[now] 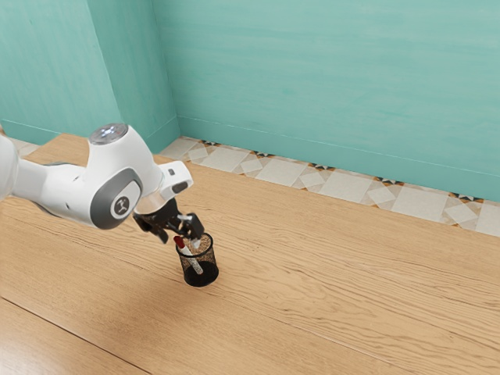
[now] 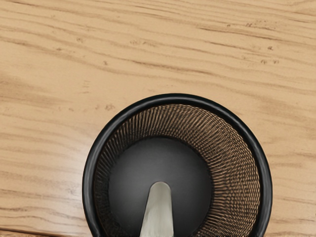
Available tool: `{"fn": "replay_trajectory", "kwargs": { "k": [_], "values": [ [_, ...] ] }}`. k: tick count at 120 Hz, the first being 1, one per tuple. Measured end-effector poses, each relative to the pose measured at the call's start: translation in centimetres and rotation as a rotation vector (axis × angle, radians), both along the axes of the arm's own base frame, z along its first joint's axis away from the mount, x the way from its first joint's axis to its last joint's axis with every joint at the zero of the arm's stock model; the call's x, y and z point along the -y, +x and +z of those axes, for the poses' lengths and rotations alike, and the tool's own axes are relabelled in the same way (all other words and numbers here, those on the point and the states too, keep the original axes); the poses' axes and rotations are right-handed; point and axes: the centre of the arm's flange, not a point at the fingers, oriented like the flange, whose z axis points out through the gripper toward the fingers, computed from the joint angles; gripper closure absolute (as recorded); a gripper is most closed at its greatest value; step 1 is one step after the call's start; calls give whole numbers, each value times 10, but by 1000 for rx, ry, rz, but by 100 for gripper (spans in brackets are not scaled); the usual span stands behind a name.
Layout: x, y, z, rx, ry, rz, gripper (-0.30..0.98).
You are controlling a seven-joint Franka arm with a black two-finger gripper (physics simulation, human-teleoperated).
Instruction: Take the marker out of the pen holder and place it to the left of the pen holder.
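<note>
Marker (image 1: pixel 195 264) inside pen holder (image 1: pixel 210 271), claw (image 1: pixel 180 237) spread at the rim.
Exterior view: red cap (image 1: pixel 179 242) up, holder's mesh wall around the barrel; worktop (image 1: pixel 336 297), teal wall (image 1: pixel 312 78), arm logo (image 1: pixel 121 205) too small to read. Wrist view: pale barrel over dark base.

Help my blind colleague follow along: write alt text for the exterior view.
Jaws open, a white robot arm reaches from the exterior view's left over a black mesh pen holder, where a red-topped marker leans, on a wooden table.
</note>
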Motion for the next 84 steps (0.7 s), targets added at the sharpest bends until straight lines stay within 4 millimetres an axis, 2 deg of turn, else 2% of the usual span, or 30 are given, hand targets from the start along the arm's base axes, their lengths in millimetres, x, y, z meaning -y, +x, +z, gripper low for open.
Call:
{"fn": "replay_trajectory", "kwargs": {
  "k": [42, 62, 72, 84],
  "values": [
    [2, -3, 1, -20, -2, -4, 58],
    [0, -3, 5, -25, -1, -1, 70],
    [0, 2, 19, -18, 1, 0, 73],
    [-2, 11, 51, -16, 6, -3, 75]
  ]
}}
